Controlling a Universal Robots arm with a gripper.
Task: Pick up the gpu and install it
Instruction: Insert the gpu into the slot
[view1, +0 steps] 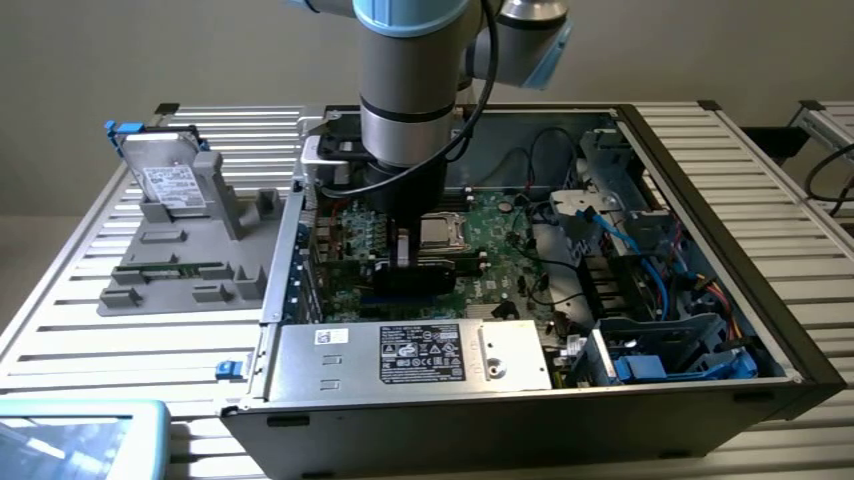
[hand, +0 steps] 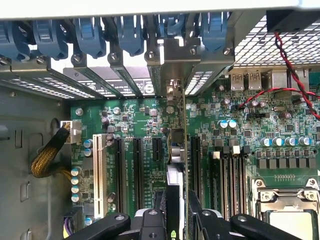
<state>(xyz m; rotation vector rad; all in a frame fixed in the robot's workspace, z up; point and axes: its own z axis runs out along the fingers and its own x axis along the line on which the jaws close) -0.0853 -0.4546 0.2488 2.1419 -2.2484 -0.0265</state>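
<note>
fingers (hand: 195, 210): gripping gpu (hand: 175, 177) | gpu: upright, seemingly touching motherboard (hand: 240, 132)

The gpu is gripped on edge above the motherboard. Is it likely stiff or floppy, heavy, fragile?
Probably stiff: the gpu stands straight on edge in the gripper, with no visible sag. Likely light for its size, being a thin card. Probably fragile under side force: its thin edge is near the motherboard slots.
</note>
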